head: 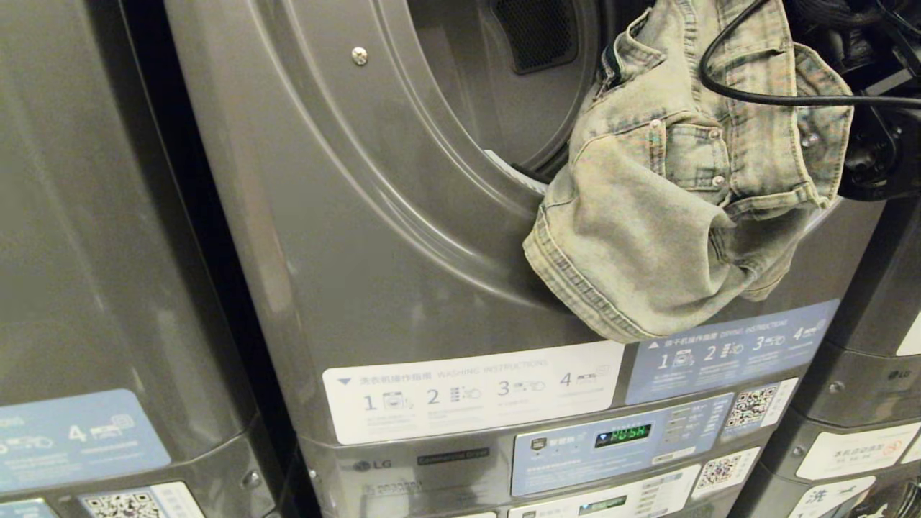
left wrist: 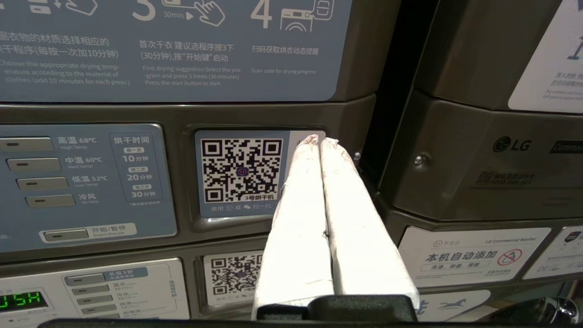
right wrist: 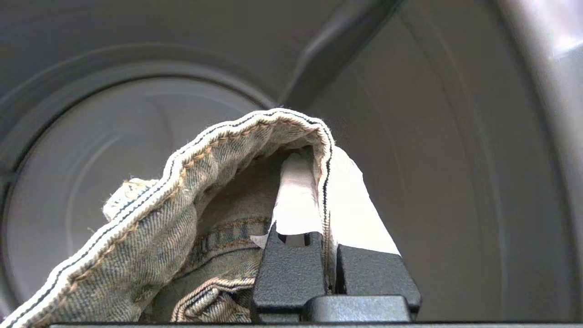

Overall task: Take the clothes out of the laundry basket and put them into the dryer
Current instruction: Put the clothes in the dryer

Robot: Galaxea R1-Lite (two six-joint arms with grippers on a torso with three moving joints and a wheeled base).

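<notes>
The denim garment (head: 683, 194) dangles at the dryer (head: 403, 237) door opening, most of it outside the rim, so it could snag or slide down the front if released early. The right gripper (right wrist: 321, 155) jaws are clenched on its hem; the left gripper (left wrist: 319, 141) is pressed closed, idle by the control panel (left wrist: 91, 182).

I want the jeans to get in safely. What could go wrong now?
1. Most of the jeans hang outside the dryer below its opening, so they might catch on the rim as they go in.
2. The right gripper pinches only one hem, so the heavy denim might slip out.
3. A black cable lies across the jeans and might snag.
</notes>
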